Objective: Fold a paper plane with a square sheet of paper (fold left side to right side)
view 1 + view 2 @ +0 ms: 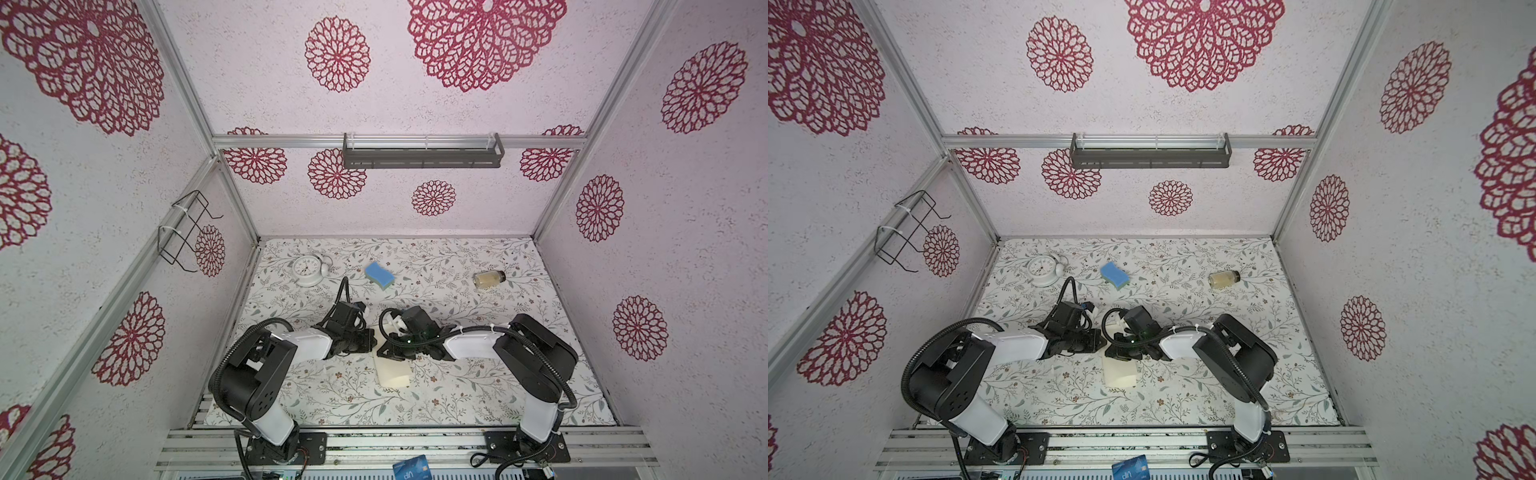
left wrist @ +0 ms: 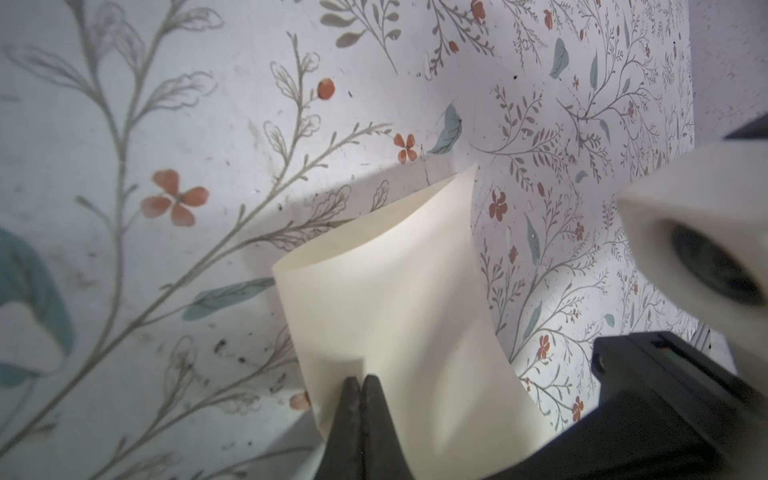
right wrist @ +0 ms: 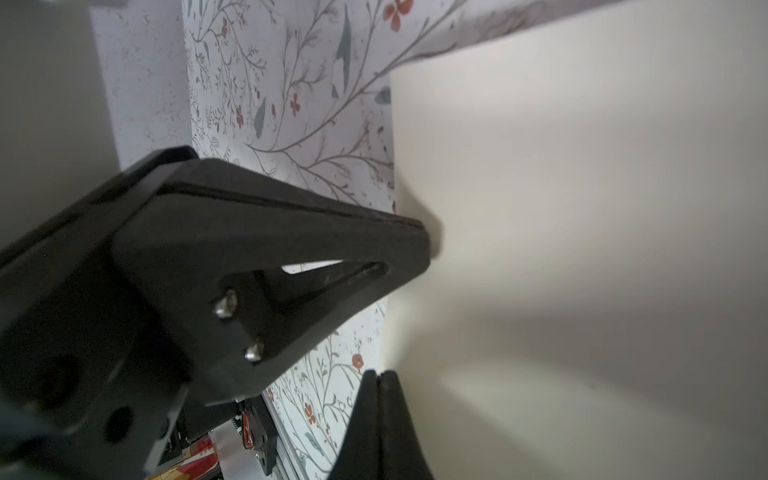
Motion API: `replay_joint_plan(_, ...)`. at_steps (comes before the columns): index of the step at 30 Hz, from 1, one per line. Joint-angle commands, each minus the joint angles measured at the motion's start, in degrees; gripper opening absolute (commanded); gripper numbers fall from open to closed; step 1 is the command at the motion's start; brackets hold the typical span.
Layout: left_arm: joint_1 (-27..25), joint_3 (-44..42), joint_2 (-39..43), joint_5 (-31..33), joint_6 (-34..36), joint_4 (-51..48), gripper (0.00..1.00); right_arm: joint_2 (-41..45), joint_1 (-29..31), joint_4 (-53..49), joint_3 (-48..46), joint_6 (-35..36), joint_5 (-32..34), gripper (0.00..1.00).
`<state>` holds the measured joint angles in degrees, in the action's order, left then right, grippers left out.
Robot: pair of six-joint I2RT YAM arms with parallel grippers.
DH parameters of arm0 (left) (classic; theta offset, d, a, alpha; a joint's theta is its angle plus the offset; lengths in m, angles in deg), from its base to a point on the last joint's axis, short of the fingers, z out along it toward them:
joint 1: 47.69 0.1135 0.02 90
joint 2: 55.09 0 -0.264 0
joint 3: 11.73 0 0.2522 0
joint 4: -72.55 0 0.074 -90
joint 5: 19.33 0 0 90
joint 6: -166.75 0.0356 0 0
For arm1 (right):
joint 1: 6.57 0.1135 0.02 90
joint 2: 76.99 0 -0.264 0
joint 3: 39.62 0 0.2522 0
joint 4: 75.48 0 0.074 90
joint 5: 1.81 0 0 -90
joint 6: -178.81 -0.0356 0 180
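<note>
The square sheet of paper [image 1: 392,372] bows up in the middle of the desk [image 1: 457,399], partly hidden under both arms. The left gripper [image 2: 360,380] and the right gripper [image 3: 379,375] have their closed tips pressed on it near its folded edge. A clock [image 1: 307,270], a blue sponge [image 1: 380,274] and a jar [image 1: 489,279] lie well behind.

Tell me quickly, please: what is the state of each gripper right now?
Left gripper: closed, holding nothing, its tips pressing on the thin cream square sheet of paper.
Right gripper: closed, holding nothing, its tips pressing on the same sheet at its fold.
</note>
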<state>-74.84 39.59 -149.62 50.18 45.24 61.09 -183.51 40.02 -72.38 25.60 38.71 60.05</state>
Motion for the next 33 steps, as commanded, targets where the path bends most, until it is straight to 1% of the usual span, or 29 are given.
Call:
replay_joint_plan(1,0.09,-0.56,-1.05,-0.13,0.66,0.22,0.00,-0.83,0.99,2.74,1.31,-1.57,-0.61,0.00)
replay_joint_plan(11,0.11,-0.56,-1.23,-0.34,0.66,0.25,0.00,-3.06,2.44,4.15,-1.88,-1.81,-0.48,0.00)
replay_joint_plan(33,0.10,-0.44,-1.47,-0.47,0.83,0.31,0.00,1.08,7.21,7.36,-13.74,-3.31,0.26,0.00)
